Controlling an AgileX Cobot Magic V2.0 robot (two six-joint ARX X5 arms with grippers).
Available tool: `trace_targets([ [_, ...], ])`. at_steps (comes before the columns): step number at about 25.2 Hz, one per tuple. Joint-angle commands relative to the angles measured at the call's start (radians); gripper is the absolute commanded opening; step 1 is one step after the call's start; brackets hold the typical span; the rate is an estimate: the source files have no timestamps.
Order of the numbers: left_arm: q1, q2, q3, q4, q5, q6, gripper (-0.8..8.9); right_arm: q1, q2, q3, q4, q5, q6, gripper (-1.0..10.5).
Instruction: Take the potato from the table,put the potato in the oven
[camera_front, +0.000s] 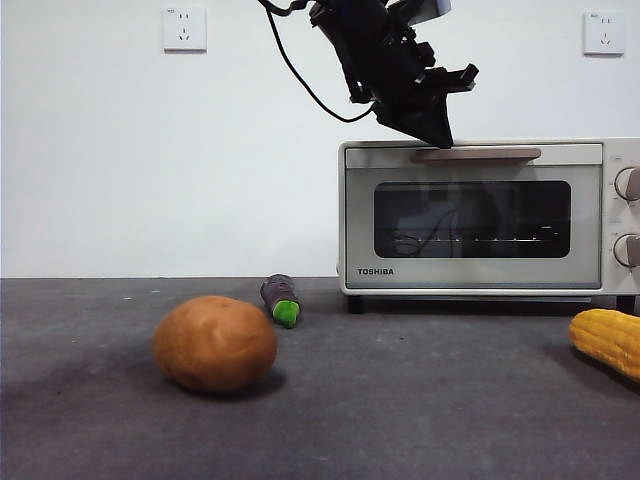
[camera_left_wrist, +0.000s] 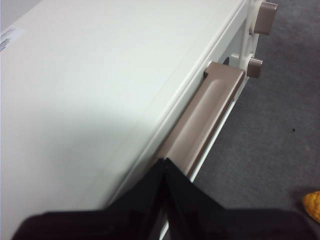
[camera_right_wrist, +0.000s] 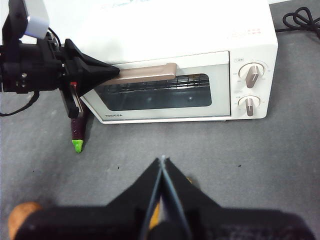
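The orange-brown potato (camera_front: 215, 343) lies on the dark grey table (camera_front: 400, 420) at the front left; only a sliver of the potato (camera_right_wrist: 21, 214) shows in the right wrist view, beside my right arm. The cream Toshiba oven (camera_front: 360, 215) stands at the back right with its door closed. My left gripper (camera_front: 440, 135) is shut, its pointed tips (camera_left_wrist: 165, 161) resting against the left end of the beige handle (camera_left_wrist: 205, 120). The right wrist view shows that left gripper (camera_right_wrist: 112, 74) at the handle (camera_right_wrist: 147, 73). My right gripper (camera_right_wrist: 162, 160) hangs shut and empty over the table in front of the oven.
A small purple eggplant (camera_front: 281, 300) with a green tip lies just left of the oven's front. A yellow corn cob (camera_front: 608, 340) lies at the right edge, below the two knobs (camera_front: 628, 184). A black cable (camera_right_wrist: 300, 20) lies to the right of the oven.
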Motion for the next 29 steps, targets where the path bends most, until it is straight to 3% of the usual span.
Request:
trace_targets([
  [1, -0.006, 0.070, -0.035, -0.076, -0.003, -0.008, -0.08, 0.001, -0.001, 0.004, 0.003, -0.003, -0.006, 0.0],
  [15, -0.011, 0.070, -0.035, -0.126, -0.006, -0.015, -0.08, 0.001, -0.001, 0.004, 0.003, -0.003, -0.006, 0.0],
  [29, -0.018, 0.070, -0.035, -0.214, -0.002, -0.103, -0.08, 0.001, -0.004, 0.004, 0.002, -0.003, -0.003, 0.0],
])
